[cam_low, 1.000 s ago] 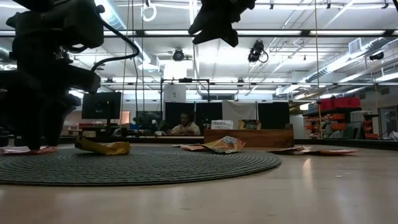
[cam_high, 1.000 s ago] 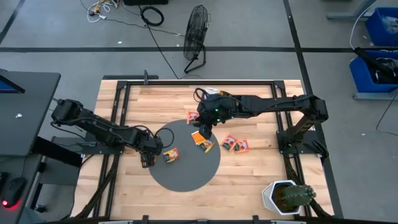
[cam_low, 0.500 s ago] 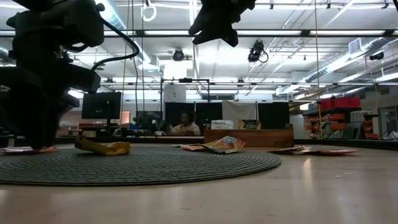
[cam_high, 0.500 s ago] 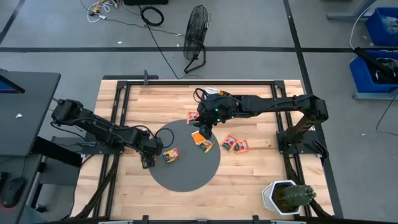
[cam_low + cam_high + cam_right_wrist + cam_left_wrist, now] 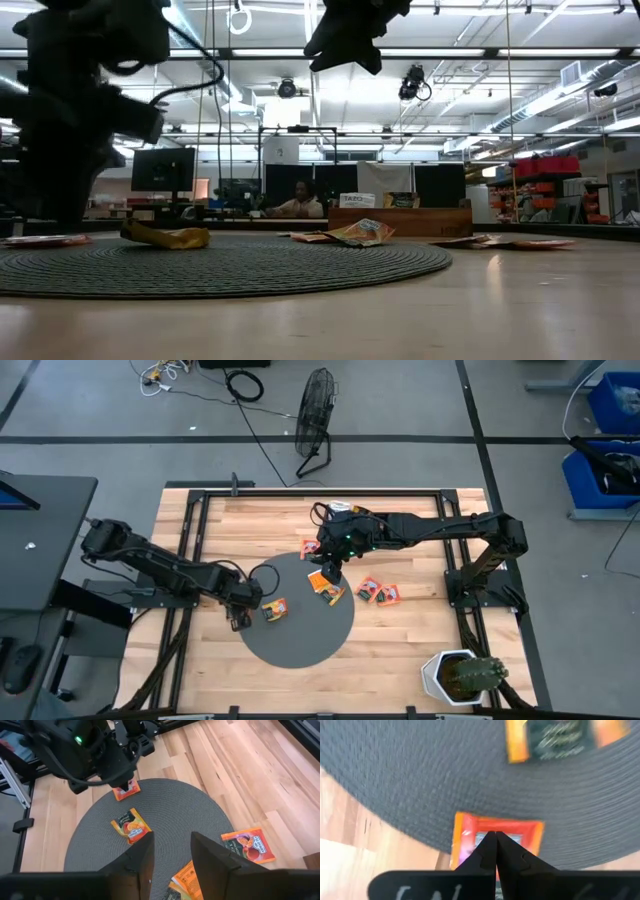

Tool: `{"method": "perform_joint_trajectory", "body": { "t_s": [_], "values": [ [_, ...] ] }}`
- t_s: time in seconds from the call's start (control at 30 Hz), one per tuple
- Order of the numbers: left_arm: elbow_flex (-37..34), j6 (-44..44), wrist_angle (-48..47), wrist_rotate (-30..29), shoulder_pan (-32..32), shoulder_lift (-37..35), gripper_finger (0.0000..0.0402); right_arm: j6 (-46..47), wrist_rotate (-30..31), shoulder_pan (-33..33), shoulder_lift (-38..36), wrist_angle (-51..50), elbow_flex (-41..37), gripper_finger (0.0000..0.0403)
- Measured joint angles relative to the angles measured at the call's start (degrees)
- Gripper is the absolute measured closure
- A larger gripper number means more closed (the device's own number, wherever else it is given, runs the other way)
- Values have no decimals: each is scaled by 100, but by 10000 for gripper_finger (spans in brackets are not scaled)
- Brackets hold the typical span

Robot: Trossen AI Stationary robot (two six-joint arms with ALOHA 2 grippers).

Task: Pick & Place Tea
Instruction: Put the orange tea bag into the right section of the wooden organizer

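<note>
The wooden tabletop [image 5: 400,635] sits in a black frame on a grey floor, with a round grey woven mat [image 5: 300,635] near its middle, a floor fan [image 5: 315,410] past the far edge at 12 o'clock and a potted cactus [image 5: 462,676] at the 4 o'clock corner. Across the table the room runs deep under ceiling lights, and a person [image 5: 297,203] sits at a desk far back. Tea packets lie scattered: one orange packet [image 5: 274,609] on the mat's 9 o'clock side, two orange packets [image 5: 326,587] on its 1 o'clock part, a pair [image 5: 379,593] on bare wood just off the mat at 3 o'clock, and one [image 5: 311,548] at 12 o'clock beyond the mat. The left claw [image 5: 495,851] is at the mat's 9 o'clock rim with its fingers pressed together over a red-orange packet [image 5: 497,832] lying half over that rim; a second ago those fingers stood wide. The right claw [image 5: 170,851] hangs above the mat's 1 o'clock part, partly open and empty, unchanged
</note>
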Motion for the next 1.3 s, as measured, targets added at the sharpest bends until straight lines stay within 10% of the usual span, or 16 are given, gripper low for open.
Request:
{"method": "perform_joint_trajectory", "body": {
  "t_s": [0.33, 0.83, 1.3],
  "values": [
    [311, -153, -552, -49, 1, -174, 381, -110, -10, 0, 0, -17, -2, 269],
    [304, 28, -730, 299, 448, 360, 149, -20, -65, -2, 0, -96, -2, 269],
    [324, 209, -439, 449, 444, 952, 198, 89, -62, -2, 0, -105, -2, 269]
  ]
}}
